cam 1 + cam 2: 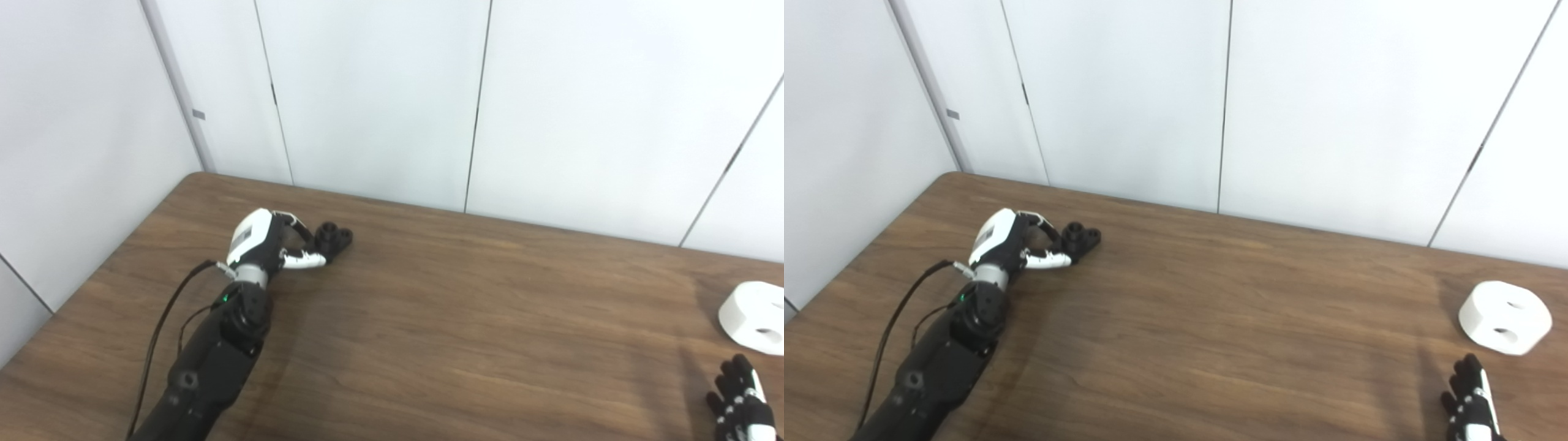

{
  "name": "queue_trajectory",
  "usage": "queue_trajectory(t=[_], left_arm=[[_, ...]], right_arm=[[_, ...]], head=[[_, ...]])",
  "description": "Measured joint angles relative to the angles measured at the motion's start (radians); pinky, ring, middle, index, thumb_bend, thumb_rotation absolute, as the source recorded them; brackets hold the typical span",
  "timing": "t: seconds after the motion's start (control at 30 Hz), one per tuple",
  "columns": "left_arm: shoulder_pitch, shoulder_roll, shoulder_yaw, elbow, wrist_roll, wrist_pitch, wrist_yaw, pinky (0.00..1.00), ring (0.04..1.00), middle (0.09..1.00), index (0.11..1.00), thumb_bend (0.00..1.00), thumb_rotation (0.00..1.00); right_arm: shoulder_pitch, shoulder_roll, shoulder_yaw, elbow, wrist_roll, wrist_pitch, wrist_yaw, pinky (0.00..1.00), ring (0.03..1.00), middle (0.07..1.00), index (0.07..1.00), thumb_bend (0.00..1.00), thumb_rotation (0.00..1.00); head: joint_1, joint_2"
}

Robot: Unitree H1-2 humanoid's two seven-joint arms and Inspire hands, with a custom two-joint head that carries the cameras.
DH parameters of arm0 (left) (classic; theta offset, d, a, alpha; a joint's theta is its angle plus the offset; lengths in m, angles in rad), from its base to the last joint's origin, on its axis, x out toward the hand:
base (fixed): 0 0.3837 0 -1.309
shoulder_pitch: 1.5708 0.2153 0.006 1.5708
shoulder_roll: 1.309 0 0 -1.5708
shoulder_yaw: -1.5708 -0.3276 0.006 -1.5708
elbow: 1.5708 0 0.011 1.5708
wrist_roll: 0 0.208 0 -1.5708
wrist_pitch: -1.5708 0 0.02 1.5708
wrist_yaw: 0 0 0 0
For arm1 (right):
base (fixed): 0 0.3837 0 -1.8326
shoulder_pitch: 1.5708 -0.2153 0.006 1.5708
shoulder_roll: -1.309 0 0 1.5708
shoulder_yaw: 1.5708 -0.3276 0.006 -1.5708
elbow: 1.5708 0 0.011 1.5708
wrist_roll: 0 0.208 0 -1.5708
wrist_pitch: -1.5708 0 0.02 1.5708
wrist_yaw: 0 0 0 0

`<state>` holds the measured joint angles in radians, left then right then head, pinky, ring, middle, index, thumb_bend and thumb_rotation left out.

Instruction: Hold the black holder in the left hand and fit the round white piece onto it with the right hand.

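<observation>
The black holder [334,237] lies on the brown table [465,318] at the far left, a small block with round sockets on top. My left hand [269,242] reaches it from the left, with its curled fingers and thumb closed on the holder's near side. The round white piece [1505,317], a thick disc with two holes, rests on the table at the far right. My right hand [1470,404] shows only partly at the bottom right corner, a little in front of the white piece and apart from it, with its fingers spread and nothing in them.
White wall panels [380,98] stand right behind the table's far edge and along its left side. A black cable [160,324] runs beside my left forearm. A wide stretch of bare wood separates the holder and the white piece.
</observation>
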<state>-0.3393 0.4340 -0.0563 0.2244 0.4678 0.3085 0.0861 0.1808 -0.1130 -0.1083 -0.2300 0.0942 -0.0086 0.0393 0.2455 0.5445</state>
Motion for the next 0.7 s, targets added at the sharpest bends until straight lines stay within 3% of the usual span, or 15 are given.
queue_trajectory(t=[0.43,0.57,0.7], left_arm=[[0.212,-0.002,-0.086,-0.326,0.024,-0.08,-0.101,0.77,0.863,0.778,0.484,0.52,0.05],[0.258,-0.03,-0.109,-0.361,0.055,-0.136,-0.087,0.85,0.854,0.768,0.484,0.52,0.05],[0.291,-0.04,-0.129,-0.38,0.053,-0.199,-0.095,0.78,0.843,0.769,0.484,0.52,0.05]], right_arm=[[0.0,0.005,0.018,-0.011,-0.05,0.013,-0.021,1.0,0.977,0.971,1.0,0.5,1.0],[0.0,0.005,0.024,-0.01,-0.057,0.012,-0.024,1.0,0.975,0.969,1.0,0.51,1.0],[0.0,0.006,0.029,-0.012,-0.062,0.013,-0.031,1.0,0.963,0.959,1.0,0.53,1.0]], head=[[-0.083,0.034],[-0.115,0.058],[-0.133,0.074]])
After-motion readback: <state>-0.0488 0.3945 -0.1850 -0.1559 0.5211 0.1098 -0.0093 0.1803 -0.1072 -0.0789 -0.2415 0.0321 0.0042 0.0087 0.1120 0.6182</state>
